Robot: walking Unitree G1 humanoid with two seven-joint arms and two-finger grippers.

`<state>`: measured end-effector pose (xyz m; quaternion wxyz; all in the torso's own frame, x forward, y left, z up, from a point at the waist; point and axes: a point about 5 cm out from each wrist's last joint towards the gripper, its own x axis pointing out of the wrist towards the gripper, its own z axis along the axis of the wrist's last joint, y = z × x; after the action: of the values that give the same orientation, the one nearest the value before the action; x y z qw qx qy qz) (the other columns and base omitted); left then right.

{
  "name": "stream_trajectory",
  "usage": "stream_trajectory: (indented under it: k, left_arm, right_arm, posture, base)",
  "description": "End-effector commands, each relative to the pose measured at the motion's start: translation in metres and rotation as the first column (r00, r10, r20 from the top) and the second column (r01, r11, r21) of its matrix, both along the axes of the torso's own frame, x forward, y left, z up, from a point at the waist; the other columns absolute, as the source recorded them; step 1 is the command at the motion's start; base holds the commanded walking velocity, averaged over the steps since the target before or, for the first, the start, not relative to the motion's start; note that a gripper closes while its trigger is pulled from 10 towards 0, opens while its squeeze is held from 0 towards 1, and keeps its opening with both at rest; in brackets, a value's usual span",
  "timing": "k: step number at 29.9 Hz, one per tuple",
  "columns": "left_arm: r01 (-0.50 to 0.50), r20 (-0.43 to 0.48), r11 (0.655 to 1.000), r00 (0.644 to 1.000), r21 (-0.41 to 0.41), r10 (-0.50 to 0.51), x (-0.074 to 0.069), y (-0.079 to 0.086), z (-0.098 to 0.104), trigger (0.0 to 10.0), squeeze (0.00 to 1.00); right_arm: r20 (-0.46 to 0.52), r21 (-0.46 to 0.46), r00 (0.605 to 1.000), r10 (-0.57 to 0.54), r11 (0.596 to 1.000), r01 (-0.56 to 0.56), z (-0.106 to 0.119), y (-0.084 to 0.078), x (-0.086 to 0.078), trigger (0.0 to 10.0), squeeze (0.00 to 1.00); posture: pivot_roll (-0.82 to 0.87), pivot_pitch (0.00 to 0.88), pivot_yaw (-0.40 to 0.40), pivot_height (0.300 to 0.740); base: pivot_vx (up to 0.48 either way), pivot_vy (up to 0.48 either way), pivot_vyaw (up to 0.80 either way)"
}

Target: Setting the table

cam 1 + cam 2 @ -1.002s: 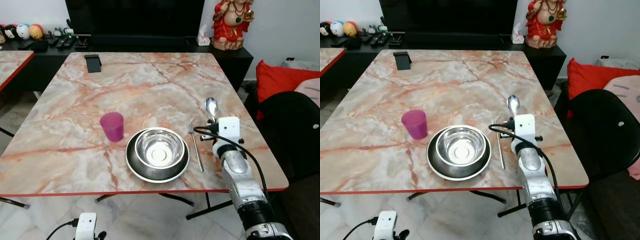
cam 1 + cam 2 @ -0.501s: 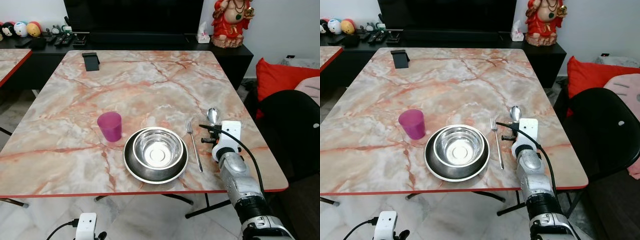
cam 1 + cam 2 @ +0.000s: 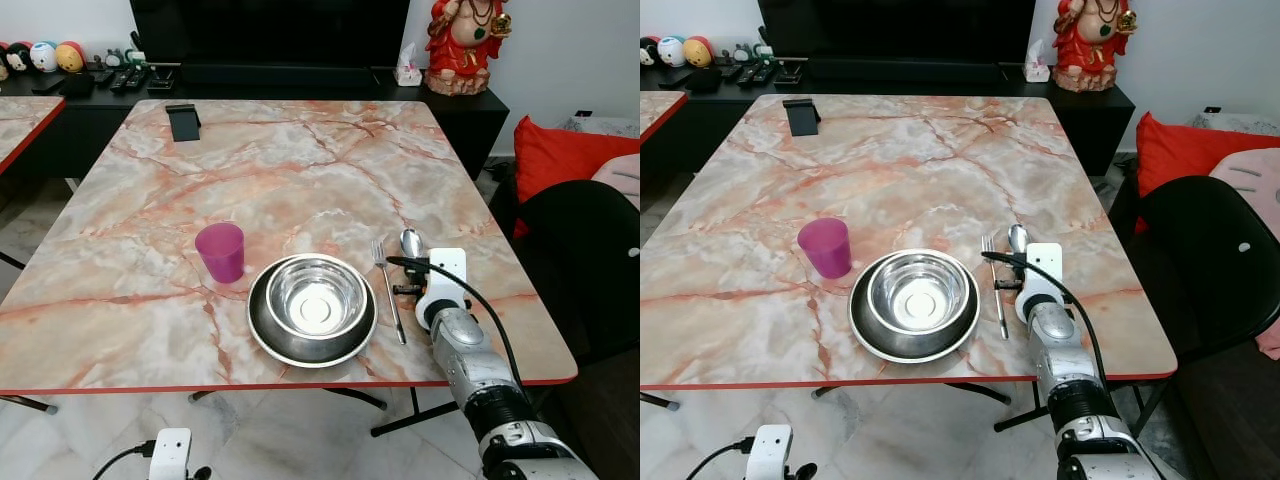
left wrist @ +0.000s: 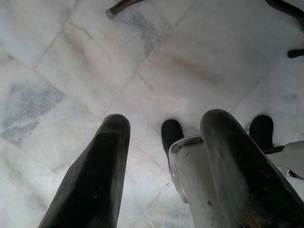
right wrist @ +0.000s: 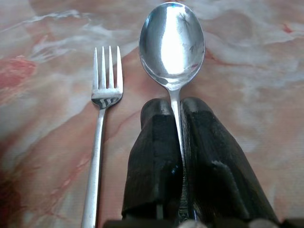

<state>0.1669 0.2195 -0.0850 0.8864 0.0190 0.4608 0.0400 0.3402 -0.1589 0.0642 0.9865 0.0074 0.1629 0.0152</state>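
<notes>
On the marble table (image 3: 270, 170) a steel bowl (image 3: 314, 295) sits in a dark plate (image 3: 270, 335), with a purple cup (image 3: 221, 251) to its left and a fork (image 3: 388, 295) to its right. My right gripper (image 5: 174, 110) is shut on a spoon (image 5: 172, 42) by its handle, low over the table just right of the fork (image 5: 102, 118). The spoon's bowl (image 3: 411, 242) points away from me, level with the fork's tines. My left gripper (image 4: 164, 137) hangs open over the floor.
A black phone stand (image 3: 184, 122) is at the table's far left. A black chair (image 3: 585, 260) and red cushion (image 3: 560, 160) stand to the right. A dark sideboard (image 3: 250, 85) with remotes, toys and a red statue (image 3: 463, 45) lies behind. White marble floor (image 4: 95, 61) lies below.
My right gripper has carried the spoon left and toward me, bringing it close beside the fork. The camera shifted slightly.
</notes>
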Motion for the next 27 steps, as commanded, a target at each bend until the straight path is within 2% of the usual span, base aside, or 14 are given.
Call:
stream_trajectory:
  k: [1,27]
  left_arm:
    - [-0.005,-0.028,1.0,1.0,-0.004,0.004,-0.0068,-0.0012,-0.0035,10.0,0.0]
    - [-0.003,-0.033,1.0,0.999,-0.002,0.002,-0.0081,-0.0007,-0.004,10.0,0.0]
  right_arm:
    - [0.018,-0.004,1.0,0.011,1.0,-0.01,0.0058,0.0028,0.0046,10.0,0.0]
    - [-0.001,-0.044,1.0,0.022,0.999,-0.022,0.0036,0.0044,0.0039,10.0,0.0]
  posture:
    - [-0.08,0.0,-0.037,0.74]
    - [-0.08,0.0,-0.037,0.74]
  base:
    - [0.0,0.0,0.0]
    - [0.0,0.0,0.0]
